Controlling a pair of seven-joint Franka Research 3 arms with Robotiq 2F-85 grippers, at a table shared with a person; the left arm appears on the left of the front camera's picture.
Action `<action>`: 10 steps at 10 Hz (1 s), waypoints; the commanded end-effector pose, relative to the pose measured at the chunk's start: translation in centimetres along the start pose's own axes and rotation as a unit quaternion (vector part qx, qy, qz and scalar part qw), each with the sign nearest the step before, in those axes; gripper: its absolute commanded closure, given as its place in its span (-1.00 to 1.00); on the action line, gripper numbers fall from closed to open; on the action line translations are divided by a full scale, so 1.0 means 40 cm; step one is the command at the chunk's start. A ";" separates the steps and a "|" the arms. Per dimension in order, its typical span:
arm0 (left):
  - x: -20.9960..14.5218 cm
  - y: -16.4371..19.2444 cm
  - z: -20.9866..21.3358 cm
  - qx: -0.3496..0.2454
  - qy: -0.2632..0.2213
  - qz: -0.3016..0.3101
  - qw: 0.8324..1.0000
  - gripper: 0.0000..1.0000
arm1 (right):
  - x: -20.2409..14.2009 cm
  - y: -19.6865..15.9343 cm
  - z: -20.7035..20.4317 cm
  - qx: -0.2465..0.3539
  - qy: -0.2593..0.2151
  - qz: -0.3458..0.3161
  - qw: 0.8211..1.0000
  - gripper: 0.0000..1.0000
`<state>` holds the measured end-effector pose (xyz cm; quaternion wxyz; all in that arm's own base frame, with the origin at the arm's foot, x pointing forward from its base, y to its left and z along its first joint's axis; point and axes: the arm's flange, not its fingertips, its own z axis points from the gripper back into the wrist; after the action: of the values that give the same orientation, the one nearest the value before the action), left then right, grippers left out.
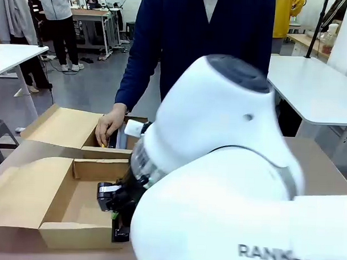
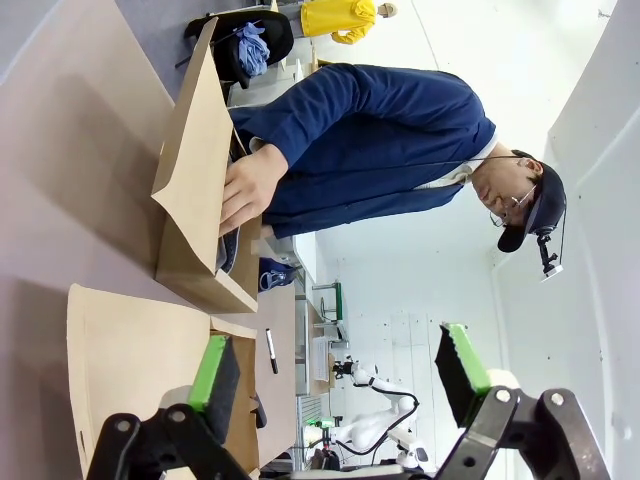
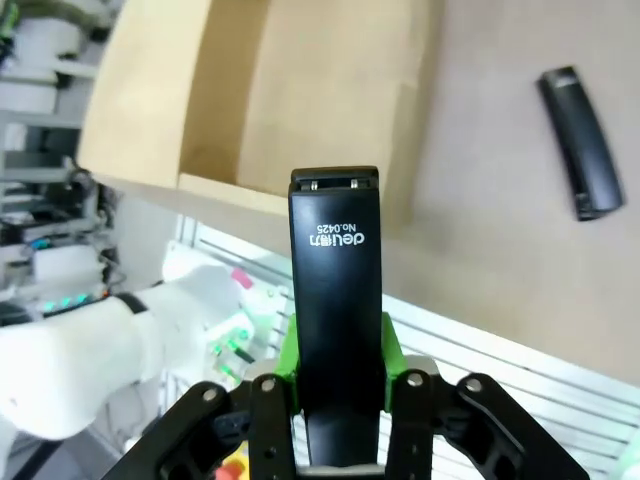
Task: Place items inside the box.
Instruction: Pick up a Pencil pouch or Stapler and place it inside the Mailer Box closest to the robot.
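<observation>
My right gripper (image 3: 338, 345) is shut on a black stapler (image 3: 335, 270) with white "deli" print on top. In the front view that gripper (image 1: 116, 212) holds the stapler (image 1: 107, 193) over the near open cardboard box (image 1: 56, 231), by its right side. The same box (image 3: 250, 90) lies just beyond the stapler's tip in the right wrist view. My left gripper (image 2: 338, 372) is open with nothing between its green pads (image 2: 213, 365). A thin white pen with a black cap (image 2: 271, 350) lies on the table beyond it.
A person in a navy top has a hand (image 1: 110, 125) inside a second cardboard box (image 1: 62, 126) at the far side. A black oblong object (image 3: 580, 140) lies on the brown table to the box's right. My right arm's white body (image 1: 229, 166) blocks much of the front view.
</observation>
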<state>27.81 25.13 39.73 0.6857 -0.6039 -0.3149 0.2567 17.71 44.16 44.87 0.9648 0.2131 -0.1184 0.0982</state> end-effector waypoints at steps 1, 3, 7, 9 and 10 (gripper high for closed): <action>-0.007 -0.005 -0.002 -0.007 0.000 -0.005 1.000 -1.00 | 0.000 -0.021 0.035 0.001 -0.001 -0.004 1.000 0.36; -0.007 -0.005 -0.002 -0.007 0.000 -0.005 1.000 -1.00 | 0.000 -0.021 0.035 0.001 -0.001 -0.004 1.000 0.36; -0.007 -0.005 -0.002 -0.007 0.000 -0.005 1.000 -1.00 | 0.186 0.086 -0.067 0.006 0.020 -0.036 0.999 0.36; -0.007 -0.005 -0.002 -0.007 0.000 -0.005 1.000 -1.00 | 0.272 0.161 -0.157 -0.030 0.053 -0.033 0.998 0.36; -0.007 -0.005 -0.002 -0.007 0.000 -0.005 1.000 -1.00 | 0.284 0.183 -0.202 -0.042 0.049 -0.041 0.997 0.36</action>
<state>27.85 25.21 39.79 0.6860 -0.6036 -0.3152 0.2564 28.33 50.36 43.80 0.9751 0.1942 -0.0724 0.0784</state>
